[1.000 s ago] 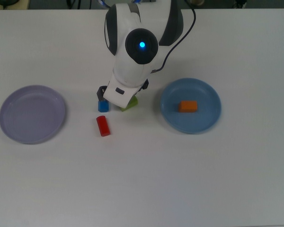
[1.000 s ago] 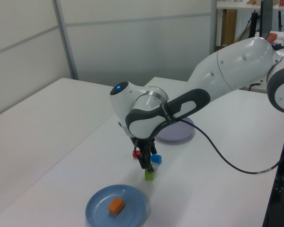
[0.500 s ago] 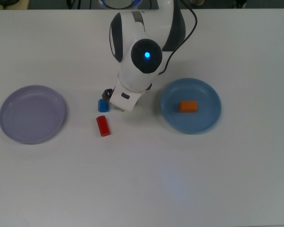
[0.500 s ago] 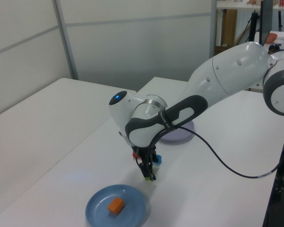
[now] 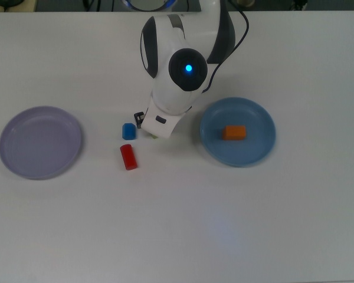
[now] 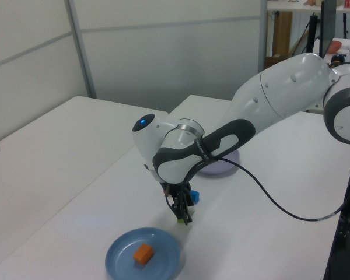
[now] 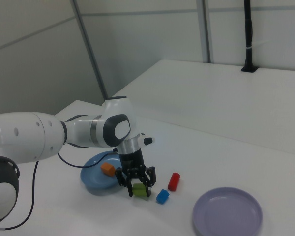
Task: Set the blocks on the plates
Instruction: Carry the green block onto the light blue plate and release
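Note:
My gripper (image 7: 136, 183) is down at the table, closed on the green block, with its fingers gripping it from either side, which rests on the table. In the top view my wrist hides that block. The blue block (image 5: 128, 131) lies just to the top view's left of my hand, and the red block (image 5: 128, 157) lies below it. The orange block (image 5: 234, 132) sits on the blue plate (image 5: 259, 150). The lavender plate (image 5: 40, 142) at the top view's left holds nothing.
The white arm reaches in from the top view's upper edge, with a black cable looping beside it. In the right view, the lavender plate (image 7: 228, 211) is at the lower right and the blue plate (image 7: 92, 181) lies behind my gripper.
My hand has shifted slightly toward the top view's right and dropped lower. The green block, which showed beside my hand a second ago, is now covered in the top view.

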Available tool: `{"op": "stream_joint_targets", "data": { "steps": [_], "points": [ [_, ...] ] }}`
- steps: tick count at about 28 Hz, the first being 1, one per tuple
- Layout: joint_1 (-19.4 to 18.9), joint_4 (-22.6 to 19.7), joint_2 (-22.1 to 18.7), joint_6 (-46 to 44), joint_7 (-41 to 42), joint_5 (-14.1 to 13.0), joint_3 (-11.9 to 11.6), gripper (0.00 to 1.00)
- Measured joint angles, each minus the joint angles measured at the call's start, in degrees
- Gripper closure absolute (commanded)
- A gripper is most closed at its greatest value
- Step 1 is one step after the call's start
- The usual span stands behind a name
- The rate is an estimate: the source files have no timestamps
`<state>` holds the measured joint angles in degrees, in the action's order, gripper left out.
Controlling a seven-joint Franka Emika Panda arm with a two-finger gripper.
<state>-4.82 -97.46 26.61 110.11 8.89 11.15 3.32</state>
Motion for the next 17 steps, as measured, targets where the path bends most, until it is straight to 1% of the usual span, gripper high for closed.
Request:
{"op": "stream_joint_targets", "data": {
  "steps": [4, 6, 10, 13, 17],
  "points": [
    [-0.01, 0.12, -0.82, -0.01, 0.0, -0.04, 0.0, 0.79],
    [-0.08, 0.17, -1.89, -0.36, 0.0, -0.23, 0.16, 0.79],
    [-1.12, 0.33, -3.91, -2.16, -0.12, -1.87, 1.57, 0.79],
    [-3.92, 0.33, -4.95, -2.74, -2.36, -2.23, 2.4, 0.78],
    [-8.56, 0.21, -4.99, -2.74, -6.18, -2.23, 2.7, 0.77]
  ]
}}
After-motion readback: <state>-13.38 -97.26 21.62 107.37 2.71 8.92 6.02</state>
